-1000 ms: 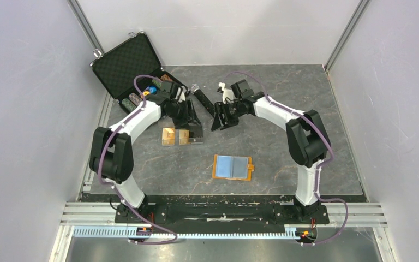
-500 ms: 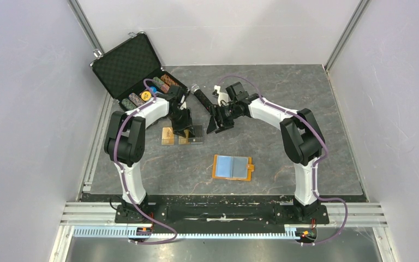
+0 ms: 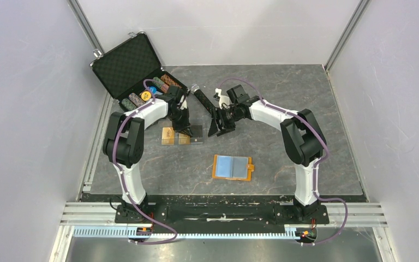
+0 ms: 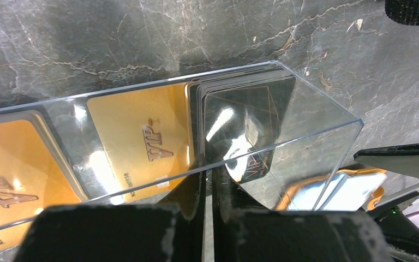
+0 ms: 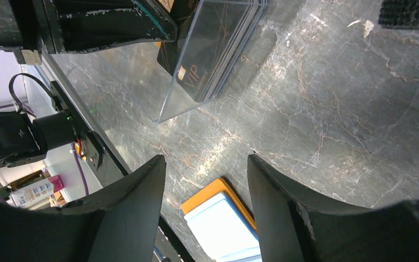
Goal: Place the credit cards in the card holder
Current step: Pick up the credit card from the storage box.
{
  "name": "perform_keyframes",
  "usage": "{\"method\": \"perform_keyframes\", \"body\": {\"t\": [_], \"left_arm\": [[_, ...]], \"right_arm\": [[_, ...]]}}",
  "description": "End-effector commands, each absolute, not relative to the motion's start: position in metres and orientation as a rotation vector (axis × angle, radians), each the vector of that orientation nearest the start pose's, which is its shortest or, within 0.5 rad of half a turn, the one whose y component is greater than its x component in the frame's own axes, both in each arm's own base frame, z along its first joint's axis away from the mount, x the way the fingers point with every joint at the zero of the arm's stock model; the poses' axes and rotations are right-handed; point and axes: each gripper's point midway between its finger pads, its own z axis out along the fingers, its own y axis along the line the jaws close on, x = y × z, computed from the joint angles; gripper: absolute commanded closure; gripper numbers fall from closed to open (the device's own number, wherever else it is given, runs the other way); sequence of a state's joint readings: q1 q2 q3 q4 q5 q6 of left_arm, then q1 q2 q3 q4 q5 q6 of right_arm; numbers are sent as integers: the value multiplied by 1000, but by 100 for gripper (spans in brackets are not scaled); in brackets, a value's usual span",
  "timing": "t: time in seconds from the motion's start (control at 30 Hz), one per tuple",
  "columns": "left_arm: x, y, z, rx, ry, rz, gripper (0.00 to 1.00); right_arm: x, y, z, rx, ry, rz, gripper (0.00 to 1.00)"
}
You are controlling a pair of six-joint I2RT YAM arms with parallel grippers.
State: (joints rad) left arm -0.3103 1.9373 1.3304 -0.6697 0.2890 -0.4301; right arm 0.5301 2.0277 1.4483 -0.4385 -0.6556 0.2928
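Grey marbled tabletop (image 3: 158,164) bears the gold cards (image 4: 142,142) and a stack of black cards (image 4: 248,117), all lying in a clear box (image 4: 316,103). Nearer the arm bases, well apart from them, the orange wallet (image 3: 232,167) lies open, blue lining up. At the box's near wall the left pincer (image 4: 210,185) is clamped shut; what it pinches cannot be told. Just beside the box the right pincer (image 5: 204,161) hovers, jaws partly open and empty
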Motion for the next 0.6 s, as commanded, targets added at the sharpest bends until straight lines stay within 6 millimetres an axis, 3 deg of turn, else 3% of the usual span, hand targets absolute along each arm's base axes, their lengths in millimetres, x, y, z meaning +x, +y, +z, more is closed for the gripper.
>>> {"method": "perform_keyframes", "body": {"t": [0.0, 0.23, 0.43, 0.57], "left_arm": [[341, -178, 33, -32, 2898, -520, 98], [344, -183, 54, 0, 2855, -509, 98], [338, -191, 50, 76, 2907, -486, 98], [333, -191, 38, 134, 2974, -442, 91]], "right_arm": [[331, 329, 95, -592, 2542, 1148, 41], [329, 327, 94, -592, 2544, 1145, 40], [327, 325, 93, -588, 2548, 1141, 41], [326, 325, 93, -591, 2549, 1138, 40]]}}
